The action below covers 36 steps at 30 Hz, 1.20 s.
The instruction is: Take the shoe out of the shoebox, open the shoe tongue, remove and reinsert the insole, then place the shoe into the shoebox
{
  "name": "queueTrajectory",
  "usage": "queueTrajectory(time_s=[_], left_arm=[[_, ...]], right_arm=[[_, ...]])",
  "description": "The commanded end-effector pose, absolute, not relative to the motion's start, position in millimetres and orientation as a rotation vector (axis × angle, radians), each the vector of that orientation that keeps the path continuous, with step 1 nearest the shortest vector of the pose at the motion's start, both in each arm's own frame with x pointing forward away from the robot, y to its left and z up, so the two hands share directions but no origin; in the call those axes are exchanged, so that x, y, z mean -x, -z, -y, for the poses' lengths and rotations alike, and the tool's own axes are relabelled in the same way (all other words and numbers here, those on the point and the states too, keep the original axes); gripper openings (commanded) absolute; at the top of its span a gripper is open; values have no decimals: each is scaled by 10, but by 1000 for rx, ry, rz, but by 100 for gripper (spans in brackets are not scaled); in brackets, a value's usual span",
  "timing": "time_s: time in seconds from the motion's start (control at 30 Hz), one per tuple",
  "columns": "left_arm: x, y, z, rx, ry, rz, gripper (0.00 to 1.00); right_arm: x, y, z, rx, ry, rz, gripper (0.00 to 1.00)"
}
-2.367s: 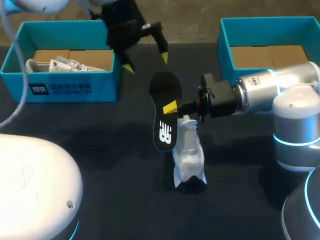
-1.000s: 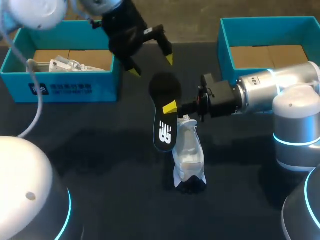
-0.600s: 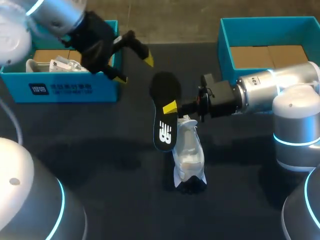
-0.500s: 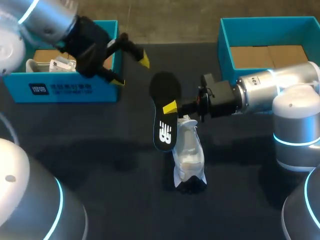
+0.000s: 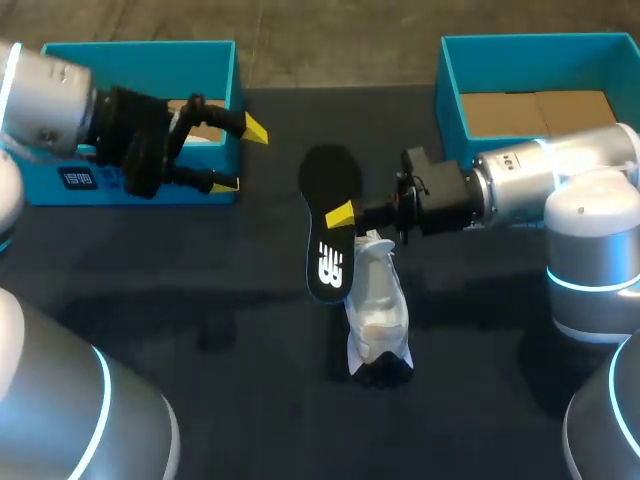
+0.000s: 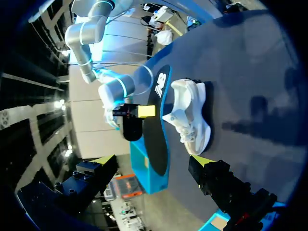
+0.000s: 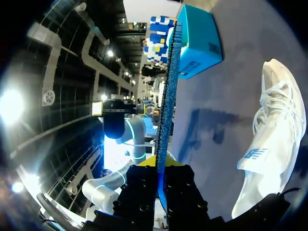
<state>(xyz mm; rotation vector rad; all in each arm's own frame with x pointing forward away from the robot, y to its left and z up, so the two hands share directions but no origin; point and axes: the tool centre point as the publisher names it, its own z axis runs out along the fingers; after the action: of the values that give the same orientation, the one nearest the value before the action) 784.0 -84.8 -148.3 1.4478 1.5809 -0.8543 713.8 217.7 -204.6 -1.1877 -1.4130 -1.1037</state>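
My right gripper (image 5: 345, 214) is shut on a black insole (image 5: 330, 235) and holds it roughly flat above the table's middle. In the right wrist view the insole (image 7: 168, 91) rises edge-on from between the fingers of that gripper (image 7: 161, 166). The white shoe (image 5: 377, 312) (image 7: 269, 144) lies on the dark table just under and in front of the insole, beside the right gripper. My left gripper (image 5: 242, 157) is open and empty in front of the left shoebox (image 5: 140, 52). In the left wrist view the open left gripper (image 6: 153, 161) faces the insole (image 6: 158, 130) and the shoe (image 6: 191, 118).
A second blue shoebox (image 5: 540, 55) with a cardboard floor stands at the back right, behind my right arm. My left arm covers most of the left box's inside. Dark tabletop (image 5: 220, 330) stretches toward the front.
My left arm has swung away from above the insole, to the left and down in front of the left shoebox, still open. The right arm, insole and shoe have not moved.
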Motion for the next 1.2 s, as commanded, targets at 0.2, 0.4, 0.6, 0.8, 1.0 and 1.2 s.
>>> queueTrajectory(time_s=[0.2, 0.4, 0.6, 0.8, 1.0, 1.2], left_arm=[[-7762, 1570, 848, -1264, 995, -1395, 100], [-7700, 1742, 963, -1201, 1064, -1364, 100], [-7714, 1825, 1046, -1144, 1116, -1332, 100], [-7731, 1873, 1148, -1088, 1144, -1317, 100], [-7737, 1935, 1361, -1077, 1119, -1322, 100], [-7782, 1985, 1455, -1036, 1129, -1296, 100]], right_arm=[[-7134, 2050, -2191, 1190, 1104, 1413, 0], [-7134, 2050, -2191, 1190, 1104, 1413, 0], [-7134, 2050, -2191, 1190, 1104, 1413, 0], [-7134, 2050, -2191, 1190, 1104, 1413, 0], [-7134, 2050, -2191, 1190, 1104, 1413, 0], [-7134, 2050, -2191, 1190, 1104, 1413, 0]])
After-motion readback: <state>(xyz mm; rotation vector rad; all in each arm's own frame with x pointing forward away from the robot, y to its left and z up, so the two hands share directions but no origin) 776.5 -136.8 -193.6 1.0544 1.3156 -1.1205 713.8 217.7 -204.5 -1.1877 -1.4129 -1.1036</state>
